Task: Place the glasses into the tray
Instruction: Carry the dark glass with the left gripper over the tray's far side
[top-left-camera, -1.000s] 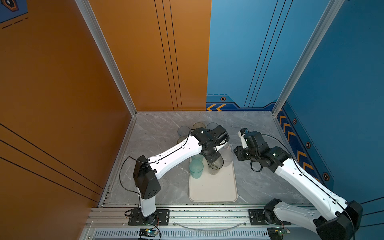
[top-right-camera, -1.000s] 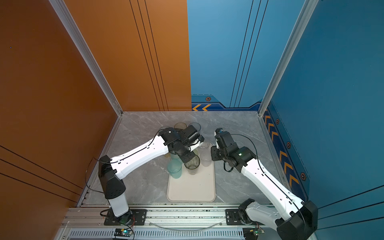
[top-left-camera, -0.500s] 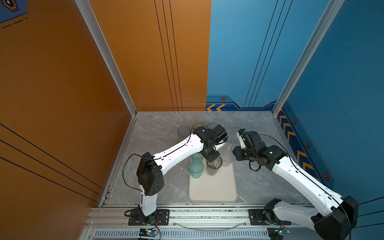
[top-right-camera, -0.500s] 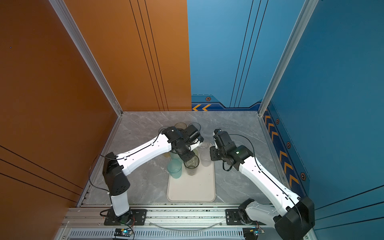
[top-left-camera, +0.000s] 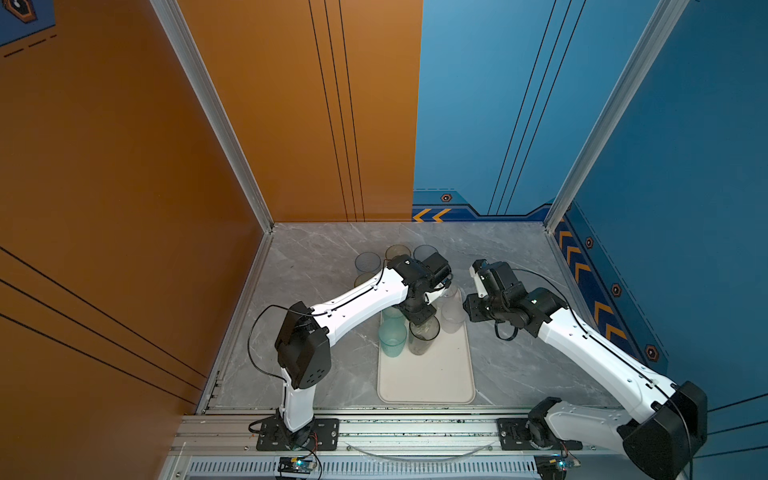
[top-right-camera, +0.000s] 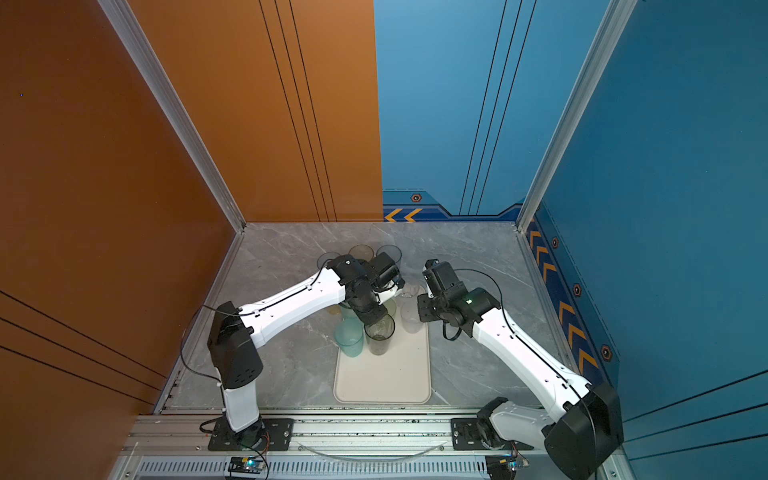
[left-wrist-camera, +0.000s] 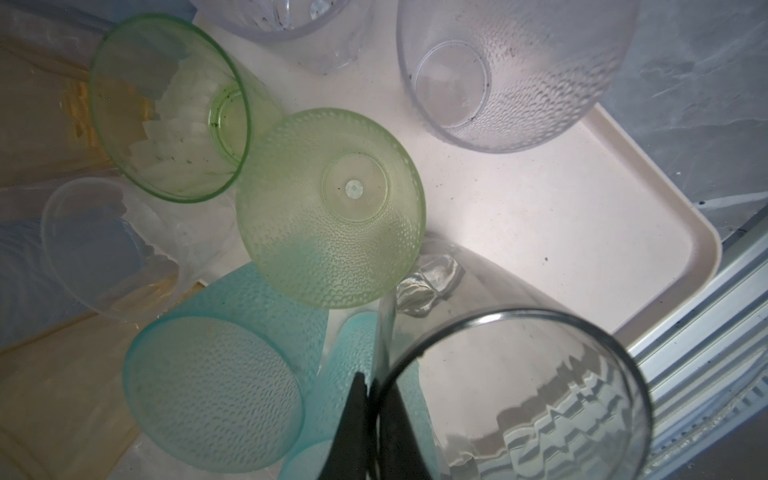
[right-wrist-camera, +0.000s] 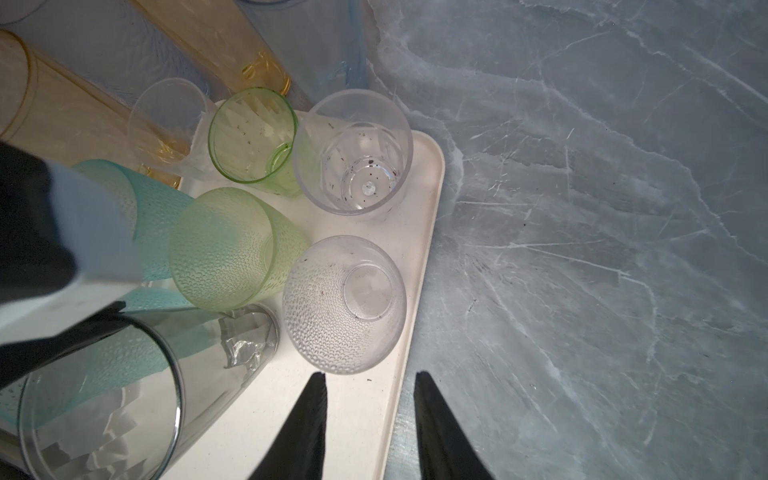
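Glass (top-left-camera: 423, 338), smoky grey, barely moved; left pincer (left-wrist-camera: 369, 384) still clamped on rim; right pincer (right-wrist-camera: 369, 374) half-open, empty.

The tray (left-wrist-camera: 540, 208) looks like matt cream plastic, faintly speckled. The green tumbler (left-wrist-camera: 328, 208), teal tumbler (left-wrist-camera: 212, 395) and clear tumbler (left-wrist-camera: 519, 75) are translucent with dimpled walls; the smoky grey tumbler (left-wrist-camera: 519, 395) is glossy, its wall faceted. The tabletop (right-wrist-camera: 582, 208) is smooth, grey and marble-patterned, with a soft sheen.

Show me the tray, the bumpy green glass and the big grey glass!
tray (left-wrist-camera: 540, 216): left wrist view, bare floor.
bumpy green glass (left-wrist-camera: 353, 189): left wrist view, round base.
big grey glass (top-left-camera: 422, 343): in a top view, side wall.
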